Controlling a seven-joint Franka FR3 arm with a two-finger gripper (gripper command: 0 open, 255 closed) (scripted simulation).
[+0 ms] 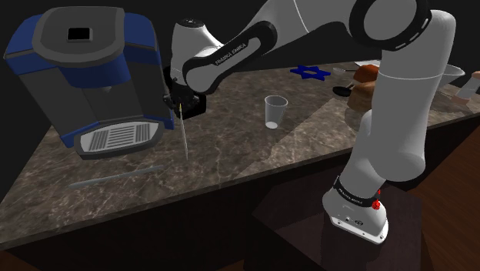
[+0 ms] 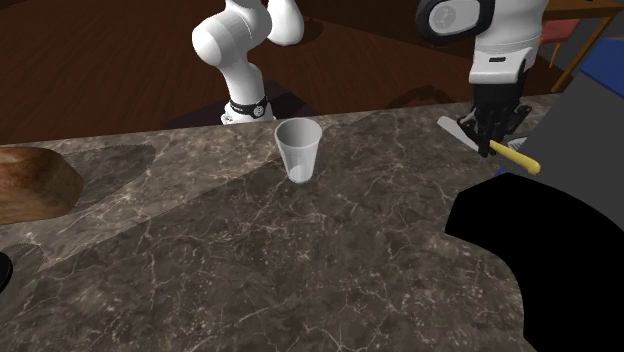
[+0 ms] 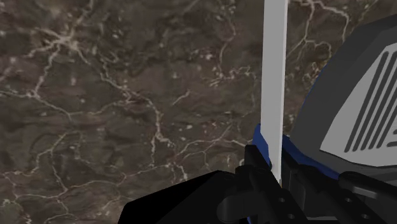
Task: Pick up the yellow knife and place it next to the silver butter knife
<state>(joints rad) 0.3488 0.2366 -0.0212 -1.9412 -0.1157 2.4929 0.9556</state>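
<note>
The gripper [image 1: 179,104] pinches the yellow knife [image 1: 183,131] near its handle, with the blade hanging just beside the coffee machine [image 1: 85,61]. The silver butter knife [image 1: 115,176] lies in front of that machine. A thin, off-centre hold could let the blade pivot or clip the machine.

Two knives [image 1: 184,138] [image 1: 115,176], one cup [image 1: 275,112], one coffee machine [image 1: 85,69]

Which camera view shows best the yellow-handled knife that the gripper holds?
The second exterior view: the yellow-handled knife shows handle and grey blade either side of the black gripper. The shoulder view shows it as a thin line below the gripper; the wrist view shows its blade as a pale strip.
</note>
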